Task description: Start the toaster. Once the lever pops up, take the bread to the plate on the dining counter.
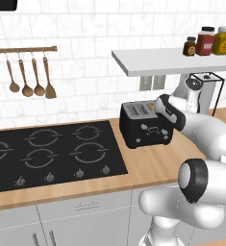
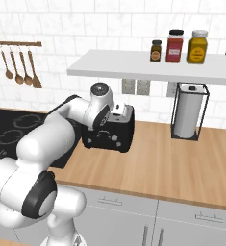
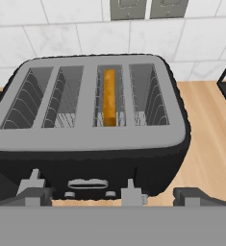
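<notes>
The black toaster [image 1: 144, 126] [image 2: 109, 130] stands on a wood counter beside the cooktop. From the hand view I look down on the toaster's [image 3: 93, 139] silver top slots. The bread [image 3: 109, 97] sits upright in the third slot from the left, showing as a tan edge. Two small levers [image 3: 129, 187] stick out of the toaster's front, low in that view. My gripper [image 3: 112, 198] hovers just above and in front of the toaster, open, with nothing between its fingers. The plate and the dining counter are out of view.
A black cooktop [image 1: 52, 153] lies left of the toaster. A paper-towel holder [image 2: 187, 115] stands to the right under a white shelf [image 2: 148, 67] carrying spice jars [image 2: 176, 45]. Wooden utensils [image 1: 30, 77] hang on the wall. Bare counter [image 2: 182, 163] stretches right of the toaster.
</notes>
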